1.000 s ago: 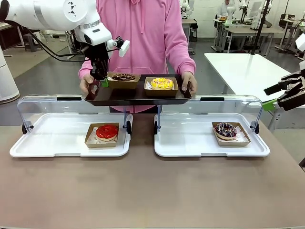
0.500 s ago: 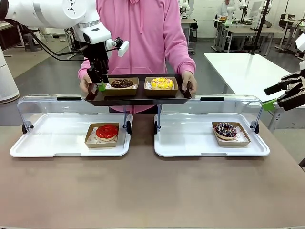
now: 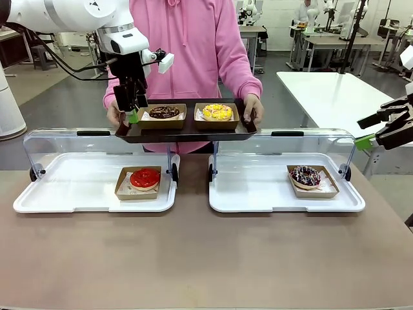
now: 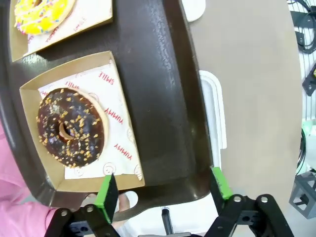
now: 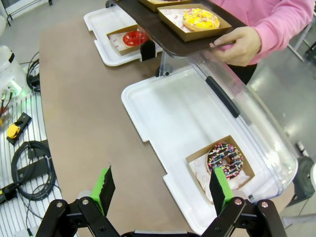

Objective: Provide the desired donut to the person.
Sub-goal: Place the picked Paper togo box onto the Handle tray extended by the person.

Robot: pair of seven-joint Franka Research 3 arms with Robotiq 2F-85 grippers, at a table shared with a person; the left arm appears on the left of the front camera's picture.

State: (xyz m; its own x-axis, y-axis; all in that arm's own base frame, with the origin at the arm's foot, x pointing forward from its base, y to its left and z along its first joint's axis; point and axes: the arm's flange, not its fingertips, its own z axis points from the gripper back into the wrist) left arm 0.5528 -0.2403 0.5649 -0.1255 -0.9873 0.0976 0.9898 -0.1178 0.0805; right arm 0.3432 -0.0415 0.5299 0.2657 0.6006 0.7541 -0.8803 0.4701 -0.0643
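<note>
A: Two donuts on the dark brown tray [image 3: 187, 131] the person [image 3: 193, 45] holds out: chocolate donut with nut crumbs [image 3: 164, 112] and yellow sprinkled donut [image 3: 217, 112], each in its own cardboard tray.

B: Left gripper [image 3: 131, 110]?

A: Above the tray's end, by the person's hand [image 3: 114, 114]. Jaws wide apart, nothing between them. In the left wrist view the chocolate donut [image 4: 71, 126] sits ahead of the jaws, off toward one green pad [image 4: 106, 190]; the tray's rim runs across the gap between the pads.

B: Touching the box?

A: That pad looks just at the corner of the cardboard tray [image 4: 79, 118]; contact, cannot tell. The yellow donut [image 4: 42, 15] is farther out ahead, past the chocolate one.

B: Right gripper [image 3: 381, 126]?

A: Off at the table's side, well apart from the tray, jaws spread, empty. Right wrist view: the donut with dark icing and coloured sprinkles [image 5: 225, 160] lies ahead of the jaws near one pad, in its cardboard tray inside a white tray [image 5: 163, 113] with a clear lid [image 5: 247, 106] raised.

B: Anything else?

A: A red glazed donut [image 3: 144, 177] in a cardboard tray in the other white tray [image 3: 71, 187], below and ahead of the left jaws. Person's other hand [image 3: 253, 108] grips the dark tray's far end. Brown table [image 3: 206, 258] under all.
</note>
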